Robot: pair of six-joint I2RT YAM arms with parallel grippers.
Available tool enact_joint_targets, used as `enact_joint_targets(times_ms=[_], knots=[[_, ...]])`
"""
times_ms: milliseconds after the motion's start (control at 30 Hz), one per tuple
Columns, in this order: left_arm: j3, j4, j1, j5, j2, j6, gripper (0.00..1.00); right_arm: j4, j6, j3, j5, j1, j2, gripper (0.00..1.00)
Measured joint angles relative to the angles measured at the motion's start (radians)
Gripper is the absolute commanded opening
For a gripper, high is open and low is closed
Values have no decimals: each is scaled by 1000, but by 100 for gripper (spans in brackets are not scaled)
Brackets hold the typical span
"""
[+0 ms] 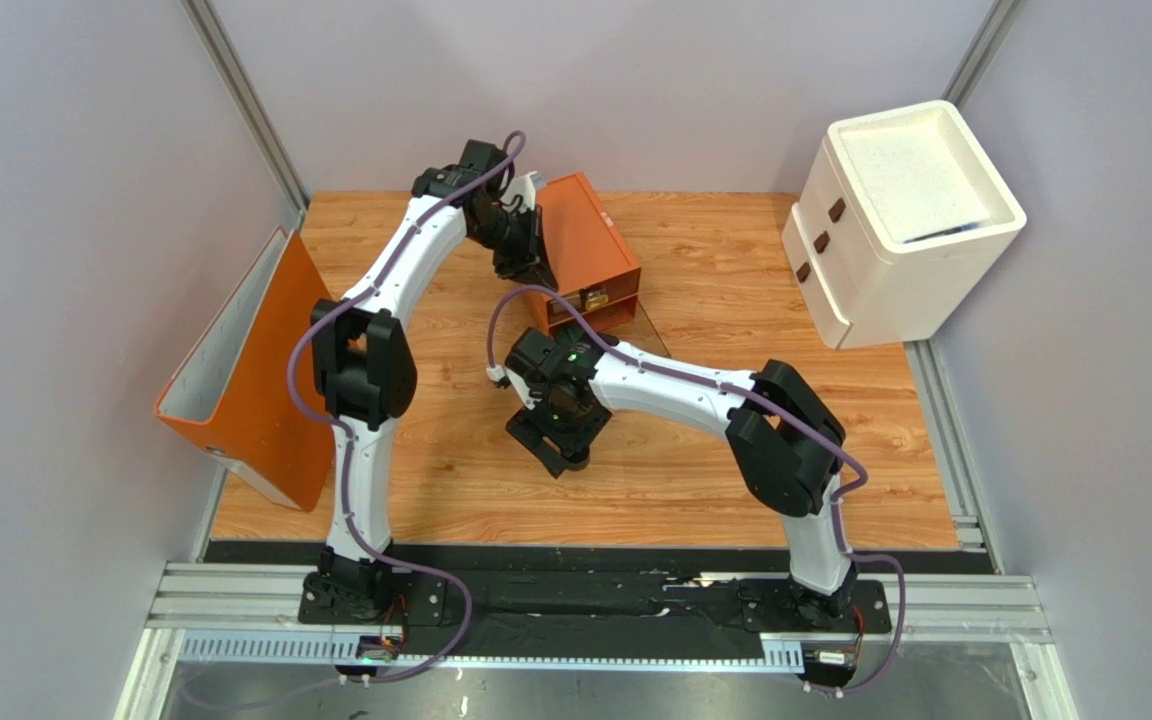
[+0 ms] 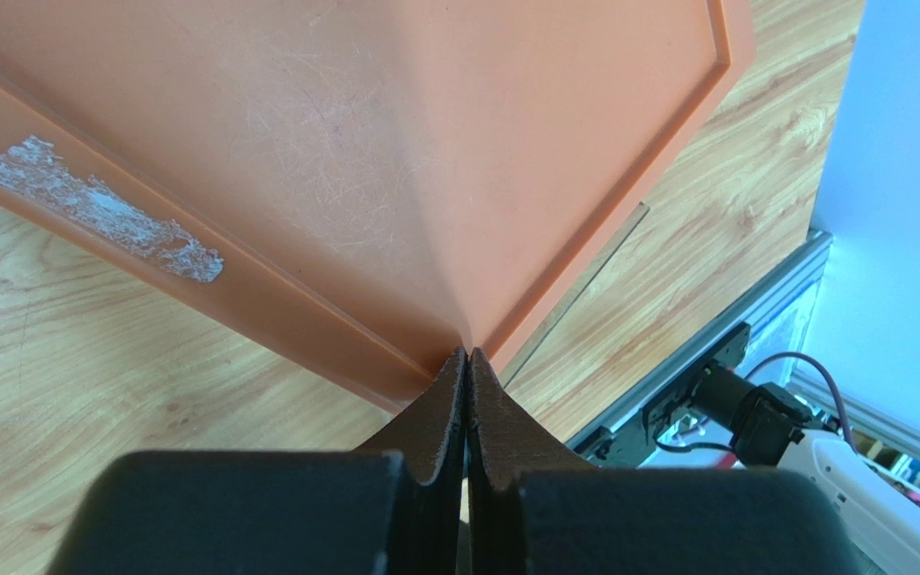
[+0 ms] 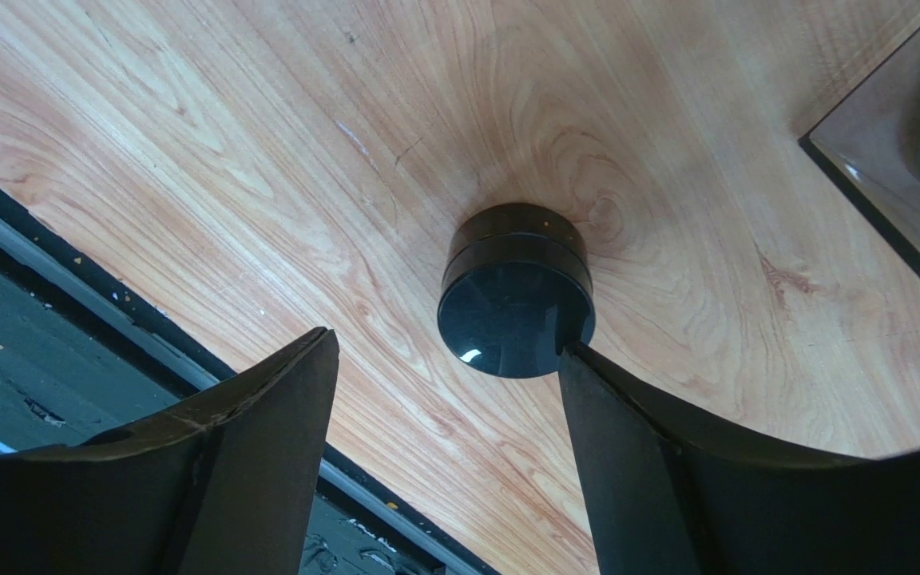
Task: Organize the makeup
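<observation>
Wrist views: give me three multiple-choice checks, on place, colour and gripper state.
1. Where is the black round pot? A) inside a bag B) on the wooden table, between the fingers of the right gripper C) on a shelf
2. What colour is the box at the tips of the left gripper? A) white B) green C) orange
3. The left gripper is: A) shut B) wide open C) gripping a tube
Answers: B, it stands on wood between spread fingers; C, an orange panel fills the left wrist view; A, its fingers press together.
</observation>
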Motion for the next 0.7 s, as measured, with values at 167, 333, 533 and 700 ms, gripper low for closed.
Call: enact_joint_targets(times_ms=[167, 333, 533, 700], knots=[[-2, 2, 0, 3, 0, 0, 0, 3, 0, -1, 22, 0, 5, 71], [-3, 2, 0, 5, 0, 1, 0, 21, 1, 10, 48, 0, 35, 71], [-4, 2, 0, 8, 0, 2, 0, 37, 5, 20, 73, 0, 105, 57], [-5, 2, 1, 10, 0, 2, 0, 36, 14, 23, 72, -3, 105, 0]])
